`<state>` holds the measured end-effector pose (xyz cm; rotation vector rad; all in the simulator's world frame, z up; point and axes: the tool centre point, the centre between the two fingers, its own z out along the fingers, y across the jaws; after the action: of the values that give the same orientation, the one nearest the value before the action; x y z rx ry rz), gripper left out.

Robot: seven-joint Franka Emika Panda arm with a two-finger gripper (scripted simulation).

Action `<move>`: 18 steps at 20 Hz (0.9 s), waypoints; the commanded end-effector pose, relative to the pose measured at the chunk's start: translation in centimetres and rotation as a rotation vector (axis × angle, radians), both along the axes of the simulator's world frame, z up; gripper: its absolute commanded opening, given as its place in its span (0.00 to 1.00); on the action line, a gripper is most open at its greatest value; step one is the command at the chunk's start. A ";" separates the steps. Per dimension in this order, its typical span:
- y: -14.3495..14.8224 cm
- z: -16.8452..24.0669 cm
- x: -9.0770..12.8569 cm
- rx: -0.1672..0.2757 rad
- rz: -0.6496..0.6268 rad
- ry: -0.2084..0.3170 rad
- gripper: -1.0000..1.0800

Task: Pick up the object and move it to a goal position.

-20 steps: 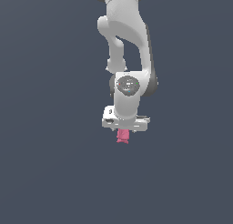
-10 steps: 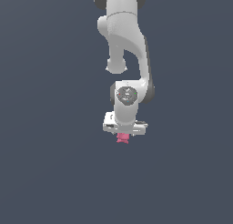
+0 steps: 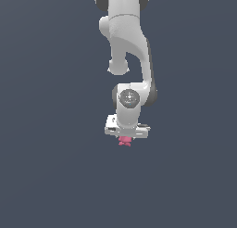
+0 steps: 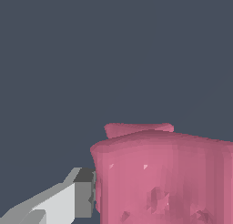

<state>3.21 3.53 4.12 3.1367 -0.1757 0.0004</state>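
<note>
One finger [image 4: 68, 200] shows in the wrist view, its dark pad pressed flat against the side of the object [image 4: 164, 177]; the opposite finger is out of frame, so you only see half the grip. Judged from that contact and from the exterior view, the gripper [image 3: 125, 138] is closed on the object [image 3: 124, 141], which pokes out just below the hand as a small pink-red lump with pointed corners.

Nothing beneath it gives a shadow or contact line (the ground is a flat grey field), so you cannot tell whether the object is lifted clear or resting on the surface. No goal marker is visible in either view.

Step in hand, as judged: carry to goal.

- Hold the closing force constant; the shape is lumpy and irregular, so the pads likely bear on a few high points and could let it twist.
- Translate smoothly, avoid wrist rotation, avoid abrupt stops.
- Watch the wrist view: if the pink face slides against the pad, pause.

Farther back, the arm [image 3: 125, 41] hangs almost straight down from above, leaving you reach in most directions.
</note>
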 end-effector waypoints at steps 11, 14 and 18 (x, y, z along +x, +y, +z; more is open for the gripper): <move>1.0 1.7 0.2 0.000 0.000 0.000 0.00; 2.0 3.4 0.5 0.000 0.000 0.000 0.00; 3.9 6.4 0.9 0.000 0.000 0.000 0.00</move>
<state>3.97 6.66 9.31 3.1365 -0.1771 -0.0007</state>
